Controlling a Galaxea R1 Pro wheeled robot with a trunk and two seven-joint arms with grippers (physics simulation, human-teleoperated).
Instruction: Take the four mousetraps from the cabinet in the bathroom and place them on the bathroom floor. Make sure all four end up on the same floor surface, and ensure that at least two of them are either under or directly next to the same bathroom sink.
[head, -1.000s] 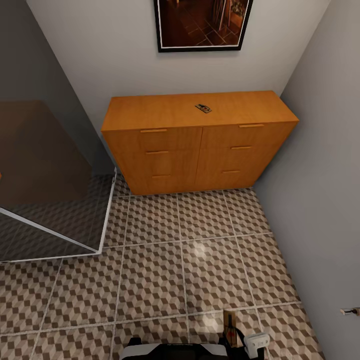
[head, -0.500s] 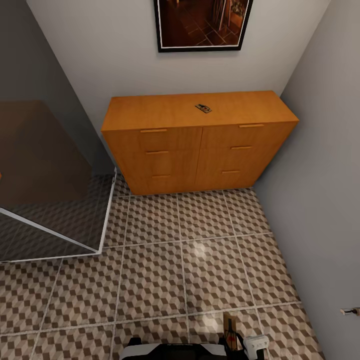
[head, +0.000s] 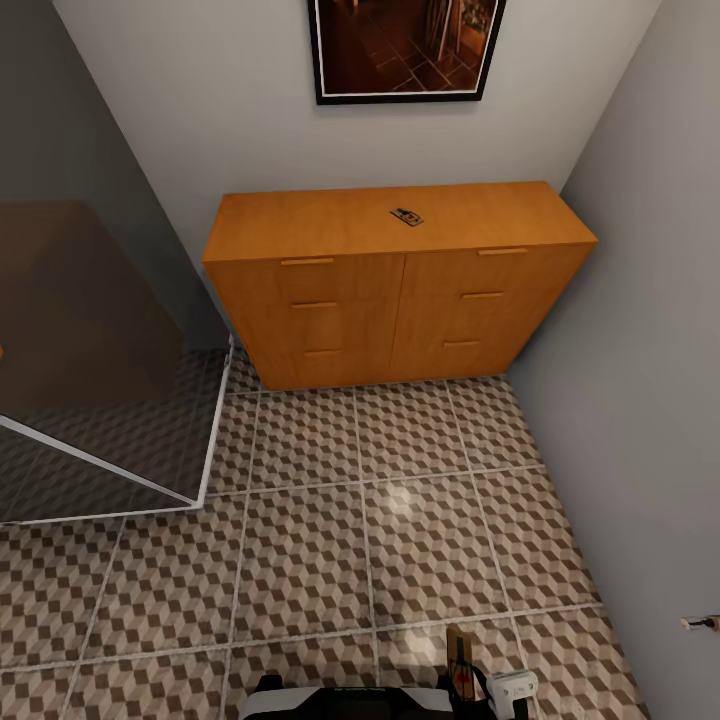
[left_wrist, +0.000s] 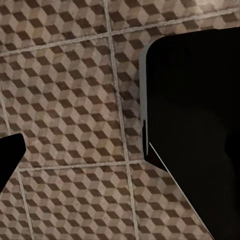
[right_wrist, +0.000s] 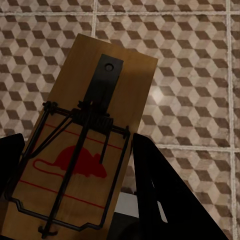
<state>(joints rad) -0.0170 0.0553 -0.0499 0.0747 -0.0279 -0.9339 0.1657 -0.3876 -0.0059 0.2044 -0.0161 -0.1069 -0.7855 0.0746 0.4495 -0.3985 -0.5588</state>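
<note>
Well short of the low orange-brown wooden cabinet (head: 398, 280) with its slim bar handles, at the near edge of the head view, a flat tan wooden mousetrap (head: 461, 662) with dark wire and a red mouse mark is held by the right gripper (head: 478, 682), whose dark fingers (right_wrist: 160, 190) are seen clamped on either side of the board (right_wrist: 82, 145) in the right wrist view. The board is carried above the cube-patterned brown, beige and white tiled bathroom floor (head: 380, 520), not resting on it. Its long axis runs along the gripper's fingers, the plain end with the black metal tab pointing out past the fingertips and the wire frame end lying back toward the wrist; in the head view it stands roughly on end, tilted slightly. A second small mousetrap (head: 406, 216) lies flat on top of the cabinet, toward its right half. The left gripper (left_wrist: 85, 150) is seen over bare tiles with its fingers spread apart and nothing between them. The step in hand is judged to be the carrying of one trap for placing. The next move would call for turning toward the sink, lowering the trap flat onto the tiles under or beside it, and releasing it there.
</note>
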